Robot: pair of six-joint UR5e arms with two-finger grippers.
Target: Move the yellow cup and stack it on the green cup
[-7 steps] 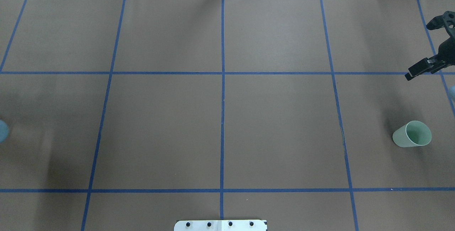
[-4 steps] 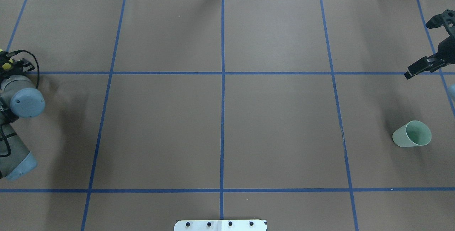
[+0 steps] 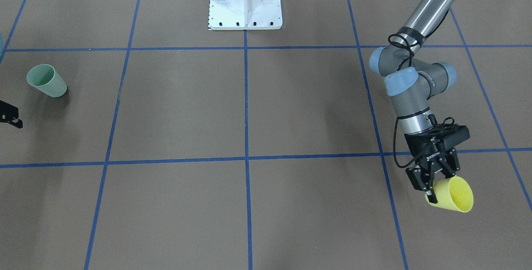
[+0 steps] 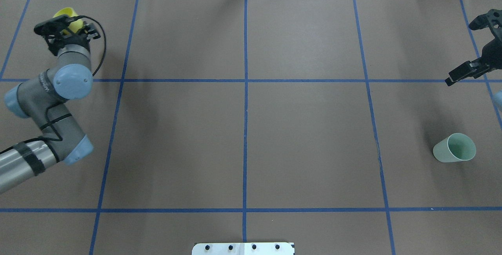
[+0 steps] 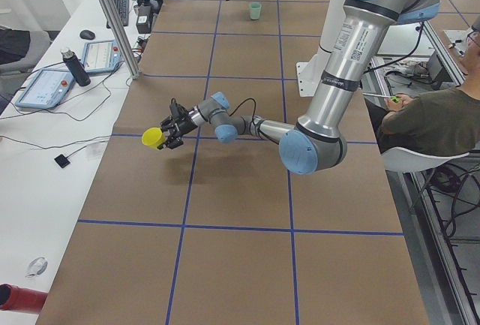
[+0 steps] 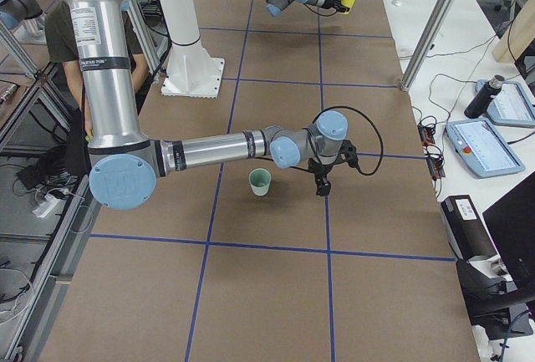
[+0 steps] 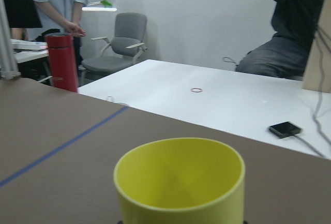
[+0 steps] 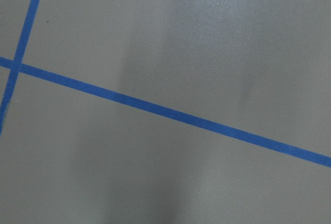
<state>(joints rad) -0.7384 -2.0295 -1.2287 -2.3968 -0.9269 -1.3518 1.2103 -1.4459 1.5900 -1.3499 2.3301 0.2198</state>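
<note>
Exterior front-facing view: left end effector clamped on yellow cup, cup tilted sideways, apparently off the desk. Green cup stands upright, well apart at the opposite end. Right end effector looks spread, empty. Transfer step in hand; next needs a carry or hand-over across.

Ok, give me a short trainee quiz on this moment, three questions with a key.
1. True or false: the yellow cup stands upright on the table.
2. The green cup is: A) upright on the table, B) lying on its side, C) inside the yellow cup.
3. Fill in: the ___ gripper is open and empty.
Key: 1. False; the left gripper holds it tilted. 2. A. 3. Right; the right gripper holds nothing.
</note>
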